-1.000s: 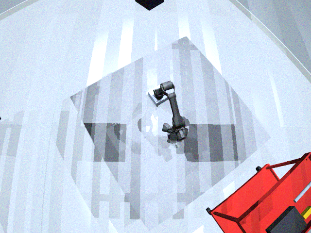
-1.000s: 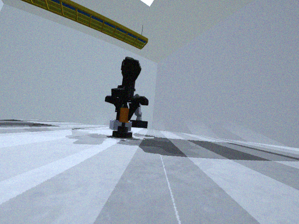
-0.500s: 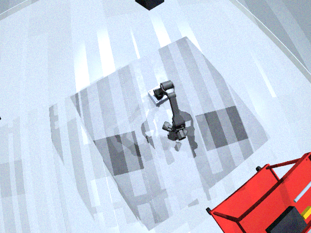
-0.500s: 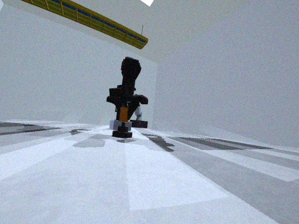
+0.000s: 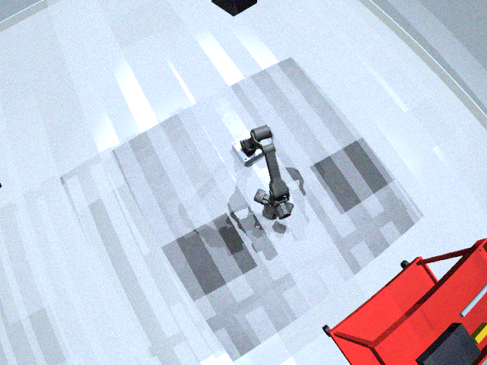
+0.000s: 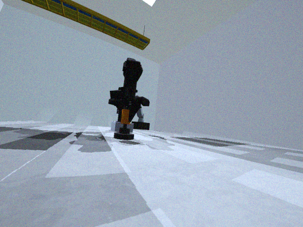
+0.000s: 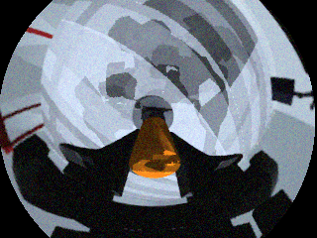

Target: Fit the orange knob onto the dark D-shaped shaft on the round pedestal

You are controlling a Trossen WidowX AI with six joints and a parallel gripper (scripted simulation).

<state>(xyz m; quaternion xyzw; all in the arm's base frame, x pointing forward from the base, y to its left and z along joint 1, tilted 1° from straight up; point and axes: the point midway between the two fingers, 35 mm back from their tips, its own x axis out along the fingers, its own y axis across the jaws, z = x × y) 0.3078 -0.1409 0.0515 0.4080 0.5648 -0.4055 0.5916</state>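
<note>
My gripper (image 6: 125,113) (image 7: 154,133) is shut on the orange knob (image 6: 125,116) (image 7: 155,149), with one finger on each side of it. The knob is upright over the round pedestal (image 6: 123,135) (image 7: 139,114). In the exterior view a short length of the dark shaft (image 6: 125,126) shows between the knob's lower end and the pedestal's raised middle, so the knob is not down on the pedestal. Whether the shaft's tip is inside the hole cannot be told. The flat sides are hidden. In the top view the arm hides the knob.
The arm's white base plate (image 5: 246,159) is behind the pedestal in the exterior view. A red cart (image 5: 387,314) is at the lower right of the top view. A yellow beam (image 6: 97,23) hangs high up. Patchy shadows lie across the floor.
</note>
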